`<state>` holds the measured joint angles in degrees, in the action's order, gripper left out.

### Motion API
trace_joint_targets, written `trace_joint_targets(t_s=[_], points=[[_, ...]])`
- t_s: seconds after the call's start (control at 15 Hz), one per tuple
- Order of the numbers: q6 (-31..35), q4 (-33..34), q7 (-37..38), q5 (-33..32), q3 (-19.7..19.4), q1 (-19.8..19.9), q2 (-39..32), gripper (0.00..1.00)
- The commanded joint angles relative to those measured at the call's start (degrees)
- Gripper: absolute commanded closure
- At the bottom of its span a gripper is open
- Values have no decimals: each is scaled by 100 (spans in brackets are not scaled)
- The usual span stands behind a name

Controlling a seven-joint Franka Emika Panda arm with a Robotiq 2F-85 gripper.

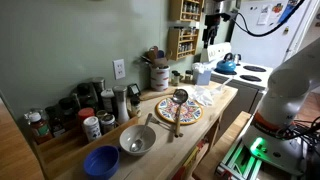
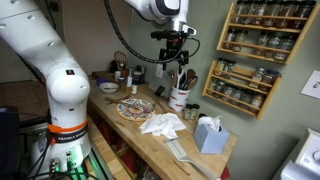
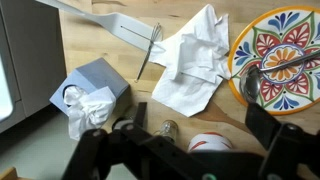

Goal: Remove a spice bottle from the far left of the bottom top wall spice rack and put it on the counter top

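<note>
The honey-brown wooden spice rack [image 2: 250,55] hangs on the wall with rows of small dark jars; it also shows in an exterior view [image 1: 184,30]. My gripper [image 2: 178,45] hangs in the air to the left of the rack, apart from it, above a white utensil crock [image 2: 180,97]. In the wrist view the jaws [image 3: 200,120] are spread wide with nothing between them, looking down on the light-wood counter top [image 3: 120,55]. No spice bottle is in the jaws. Only a corner of the rack is in the wrist view.
On the counter lie a colourful plate [image 3: 285,50], a crumpled white cloth [image 3: 195,60], a blue-grey tissue box [image 3: 95,90] and a spatula [image 3: 120,22]. A white bowl [image 1: 137,140], a blue bowl [image 1: 101,160] and a tray of bottles [image 1: 70,115] stand at one end. A stove with a blue kettle [image 1: 228,64] adjoins the counter.
</note>
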<state>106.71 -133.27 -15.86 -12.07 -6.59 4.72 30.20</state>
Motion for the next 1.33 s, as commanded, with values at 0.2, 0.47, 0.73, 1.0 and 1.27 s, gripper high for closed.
trace_joint_targets(t_s=[0.2,0.47,0.73,1.0,1.27], points=[[-22,17,16,-16,-33,-44,-2,0],[756,161,809,465,-329,174,-495,0],[1481,127,1164,1050,-635,364,-865,0],[1880,77,1369,1857,-878,511,-1104,0],[2204,-5,1455,2848,-1069,558,-1219,0]])
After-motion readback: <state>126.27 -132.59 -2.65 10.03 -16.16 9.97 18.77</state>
